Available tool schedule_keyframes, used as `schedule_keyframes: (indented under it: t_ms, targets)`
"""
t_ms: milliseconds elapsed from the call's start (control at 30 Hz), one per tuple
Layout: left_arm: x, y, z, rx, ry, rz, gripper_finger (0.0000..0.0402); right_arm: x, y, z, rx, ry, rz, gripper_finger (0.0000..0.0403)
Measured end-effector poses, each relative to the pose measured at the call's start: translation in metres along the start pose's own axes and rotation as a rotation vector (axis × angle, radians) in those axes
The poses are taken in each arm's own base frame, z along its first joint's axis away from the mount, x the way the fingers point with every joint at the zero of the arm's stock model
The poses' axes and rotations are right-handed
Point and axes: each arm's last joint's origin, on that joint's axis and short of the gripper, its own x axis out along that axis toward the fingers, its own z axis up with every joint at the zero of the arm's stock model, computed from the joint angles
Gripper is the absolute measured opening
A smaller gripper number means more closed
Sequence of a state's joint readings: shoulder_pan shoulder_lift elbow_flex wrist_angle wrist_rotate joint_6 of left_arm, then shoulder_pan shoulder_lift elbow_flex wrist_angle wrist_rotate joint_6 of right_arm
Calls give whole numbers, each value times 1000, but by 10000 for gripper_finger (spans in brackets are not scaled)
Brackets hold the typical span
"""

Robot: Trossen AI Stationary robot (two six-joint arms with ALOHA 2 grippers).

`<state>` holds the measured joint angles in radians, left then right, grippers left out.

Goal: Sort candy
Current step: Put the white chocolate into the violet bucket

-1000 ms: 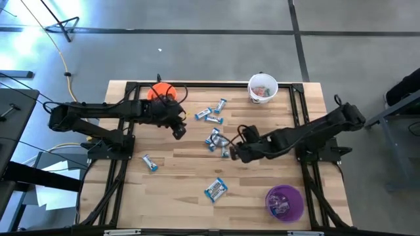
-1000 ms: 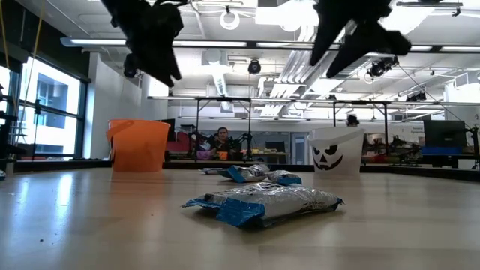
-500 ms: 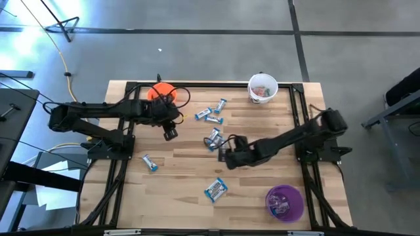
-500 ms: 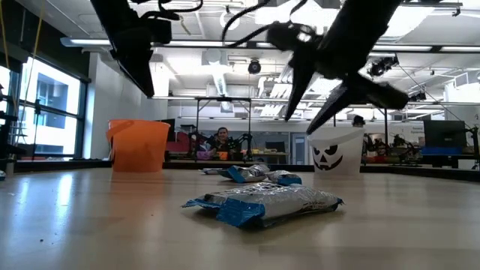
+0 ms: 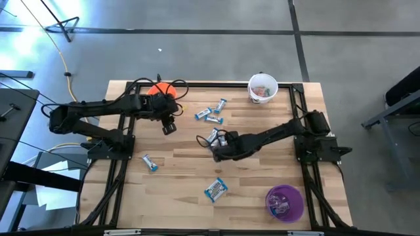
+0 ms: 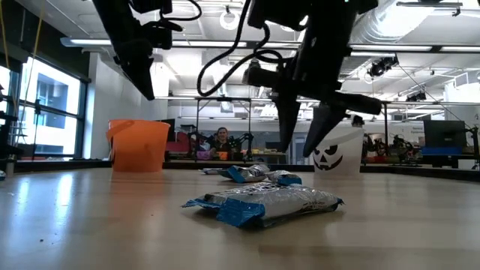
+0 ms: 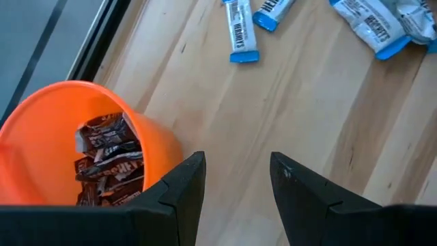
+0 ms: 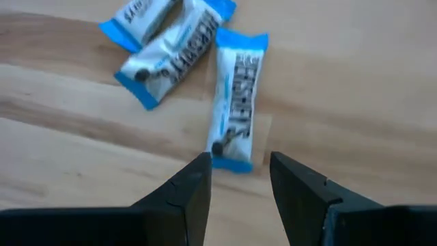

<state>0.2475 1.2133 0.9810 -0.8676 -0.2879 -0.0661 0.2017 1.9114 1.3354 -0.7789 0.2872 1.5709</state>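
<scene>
The right gripper is hanging low over the middle of the table, its fingers standing apart with nothing between them. A blue-and-white candy bar is lying flat on the wood just ahead of the fingertips, lined up with the gap, not touched. Two more blue-and-white bars are lying just beyond it, overlapping each other.

The left gripper is hovering beside the orange cup, its fingers also spread and empty. The orange cup is holding dark brown candy. Two blue-and-white bars are lying on the wood well ahead of this gripper.

Other blue-and-white pieces are lying scattered: one near the left edge and a bigger pack toward the front. A white cup is standing at the far right corner and a purple cup at the near right corner.
</scene>
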Motion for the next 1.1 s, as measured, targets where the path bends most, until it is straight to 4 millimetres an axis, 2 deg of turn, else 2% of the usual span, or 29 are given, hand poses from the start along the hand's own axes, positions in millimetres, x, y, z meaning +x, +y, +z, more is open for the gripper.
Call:
schedule_keyframes:
  t_ms: [333, 567, 933, 1100]
  targets:
    - [3, 9, 0, -43, 11, -17, 152, 11, -2, 29, -99, 61, -11, 144]
    - [4, 14, 0, -71, 16, -9, 152, 14, -4, 41, -134, 91, -8, 144]
    - [4, 16, 0, -80, 17, -5, 152, 53, 6, 32, -177, 212, 27, 144]
    - [4, 16, 0, -80, 15, -5, 152, 56, 5, 31, -155, 196, 15, 143]
